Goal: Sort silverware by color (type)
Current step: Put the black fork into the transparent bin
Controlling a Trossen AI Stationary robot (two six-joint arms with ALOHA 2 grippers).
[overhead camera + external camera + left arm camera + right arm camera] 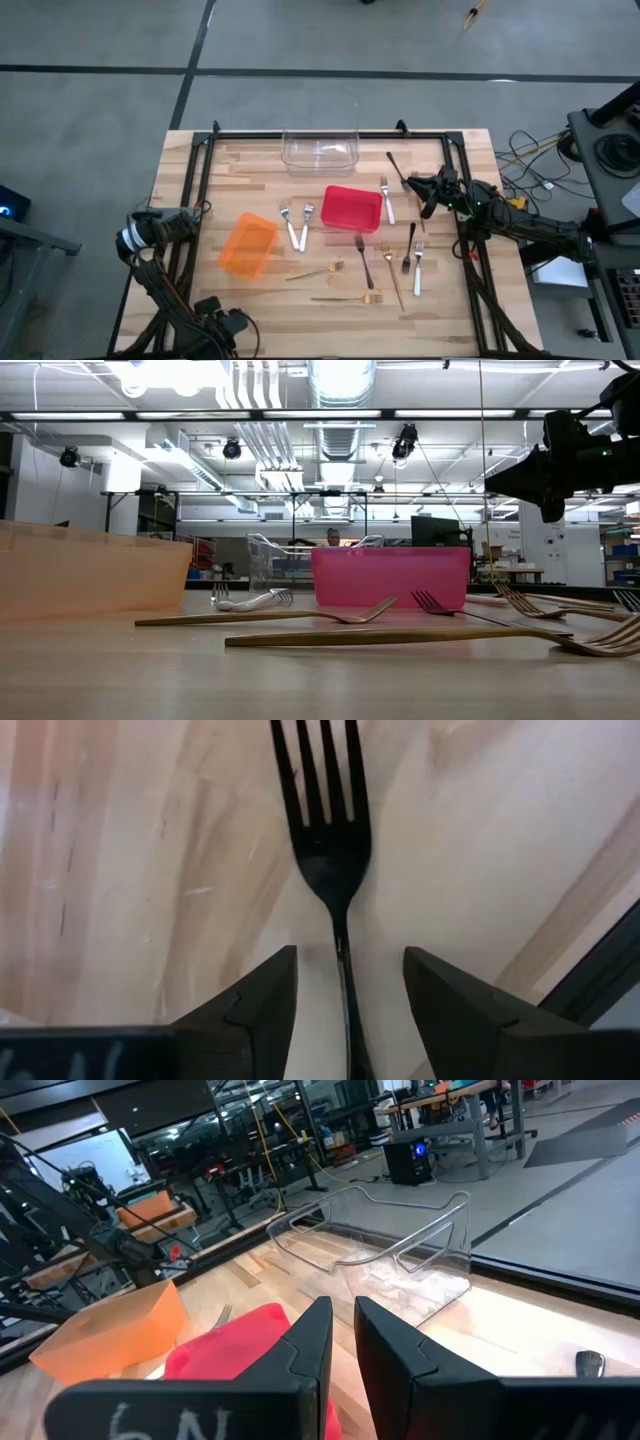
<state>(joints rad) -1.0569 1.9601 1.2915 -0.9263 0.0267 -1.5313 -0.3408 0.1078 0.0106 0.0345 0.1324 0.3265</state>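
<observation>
Left gripper: hovering, fingers apart.
Black fork: lying flat, handle running between those fingers, tines pointing away.
Right gripper: hanging empty, fingers nearly together.

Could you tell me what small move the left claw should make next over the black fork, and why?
Probably close the left claw on the handle. The black fork lies flat on the table, and the open fingers stand clear of its handle on both sides, so it looks ready to be gripped. The right claw waits shut above the table.
</observation>
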